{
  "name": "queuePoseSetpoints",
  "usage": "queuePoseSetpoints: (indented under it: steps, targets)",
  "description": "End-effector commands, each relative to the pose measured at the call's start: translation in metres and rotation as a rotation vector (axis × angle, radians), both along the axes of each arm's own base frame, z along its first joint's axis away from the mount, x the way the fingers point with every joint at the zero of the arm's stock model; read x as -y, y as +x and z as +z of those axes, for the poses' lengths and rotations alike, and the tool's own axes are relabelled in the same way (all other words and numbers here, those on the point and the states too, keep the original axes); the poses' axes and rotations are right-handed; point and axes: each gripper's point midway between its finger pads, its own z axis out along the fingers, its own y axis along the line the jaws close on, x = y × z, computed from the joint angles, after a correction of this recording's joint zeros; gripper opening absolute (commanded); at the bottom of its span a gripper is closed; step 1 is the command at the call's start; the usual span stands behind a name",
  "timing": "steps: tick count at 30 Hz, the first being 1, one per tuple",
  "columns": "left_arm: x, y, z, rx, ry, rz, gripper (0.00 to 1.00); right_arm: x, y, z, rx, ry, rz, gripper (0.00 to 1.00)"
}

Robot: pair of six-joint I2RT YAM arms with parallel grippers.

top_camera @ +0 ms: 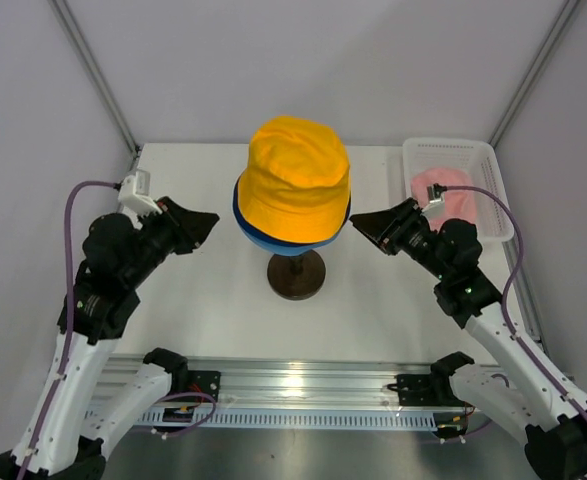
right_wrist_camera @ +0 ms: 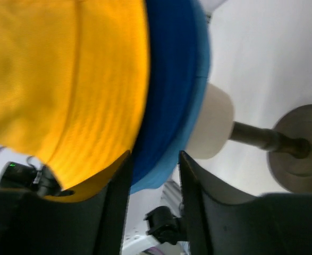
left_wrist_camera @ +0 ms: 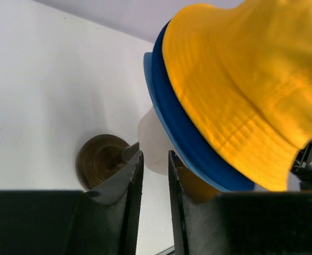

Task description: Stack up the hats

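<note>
Three hats [top_camera: 298, 180] nest on the supporting mannequin head [left_wrist_camera: 153, 143]; my left gripper [top_camera: 213, 218] and right gripper [top_camera: 355, 222] flank them, slightly parted, empty.

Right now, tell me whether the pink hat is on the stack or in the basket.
In: the pink hat lies inside the white basket, apart from the yellow-topped stack.

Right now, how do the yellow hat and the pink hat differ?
The yellow hat sits domed on the mannequin head, over the navy hat; the pink hat lies crumpled in the white basket. The yellow hat is at the middle of the table, the pink hat at its far right corner. Both look like soft fabric.
</note>
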Motion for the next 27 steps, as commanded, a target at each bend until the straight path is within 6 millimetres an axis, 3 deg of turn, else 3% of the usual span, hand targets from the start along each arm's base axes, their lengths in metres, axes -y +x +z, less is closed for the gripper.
queuePoseSetpoints:
  steps: [1, 2, 5, 14, 21, 27]
  targets:
    - [-0.002, -0.014, 0.015, 0.039, -0.106, 0.017, 0.29, -0.002, -0.021, 0.033, 0.009, 0.154, 0.054, 0.45]
    - [-0.003, -0.021, 0.021, 0.060, -0.139, 0.014, 0.34, -0.003, -0.024, 0.037, 0.006, 0.192, 0.062, 0.54]
    - [-0.004, -0.027, 0.026, 0.082, -0.169, 0.010, 0.41, -0.006, -0.035, 0.051, -0.008, 0.319, 0.087, 0.61]
    - [0.009, -0.028, 0.025, 0.075, -0.204, -0.053, 0.42, -0.024, -0.063, 0.084, -0.014, 0.459, 0.108, 0.64]
    - [0.011, -0.024, 0.028, 0.084, -0.203, -0.063, 0.42, -0.059, -0.068, 0.084, -0.034, 0.449, 0.168, 0.60]
    - [0.007, -0.027, 0.028, 0.097, -0.189, -0.048, 0.42, -0.063, -0.062, 0.092, -0.008, 0.471, 0.148, 0.46]
